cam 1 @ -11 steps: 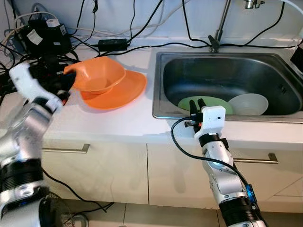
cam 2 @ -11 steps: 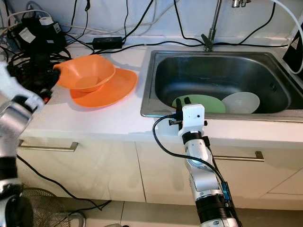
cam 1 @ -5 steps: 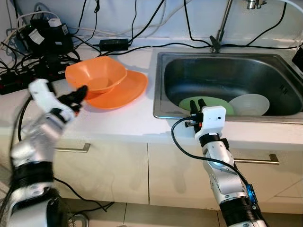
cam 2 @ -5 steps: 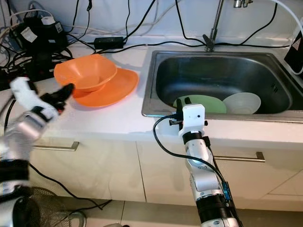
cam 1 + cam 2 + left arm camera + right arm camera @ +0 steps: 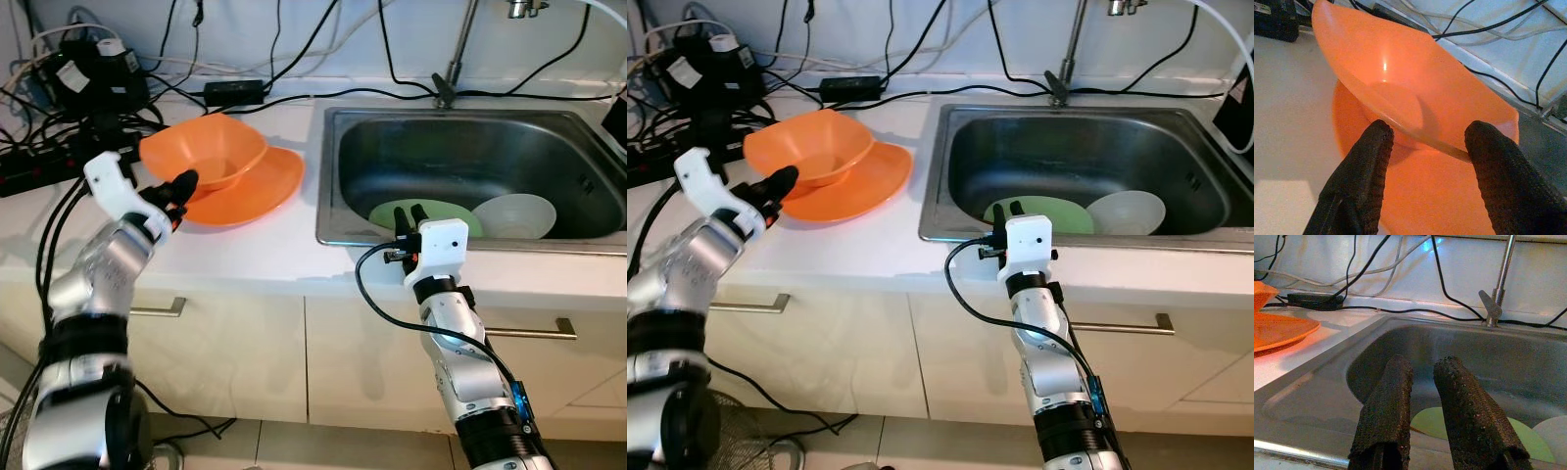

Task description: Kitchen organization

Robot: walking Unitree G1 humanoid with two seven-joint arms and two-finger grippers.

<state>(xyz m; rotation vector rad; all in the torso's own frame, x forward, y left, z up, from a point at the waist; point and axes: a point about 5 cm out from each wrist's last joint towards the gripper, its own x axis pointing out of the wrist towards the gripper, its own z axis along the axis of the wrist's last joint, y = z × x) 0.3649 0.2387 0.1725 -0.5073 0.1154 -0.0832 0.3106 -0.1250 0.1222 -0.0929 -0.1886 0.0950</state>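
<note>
Two orange dishes at upper left of the frame on the white desk (image 5: 245, 257): orange bowl (image 5: 208, 164) sitting tilted in orange plate (image 5: 257, 186). Left tool (image 5: 180, 186) just in front of the bowl's near rim, fingers (image 5: 1359, 171) spread wide, rim lying crosswise between them, not yet pinched. Bowl straight ahead of that tool, so probably a short push forward and a squeeze to grab it. Right tool (image 5: 409, 217) low at the middle of the frame, by the front edge of the sink (image 5: 333, 211), fingers (image 5: 1386, 416) close together with a thin gap, holding nothing. Green plate (image 5: 392, 211) and white bowl (image 5: 519, 215) down in the sink, just past that tool. Left arm nearer the orange dishes, right arm nearer the sink.
</note>
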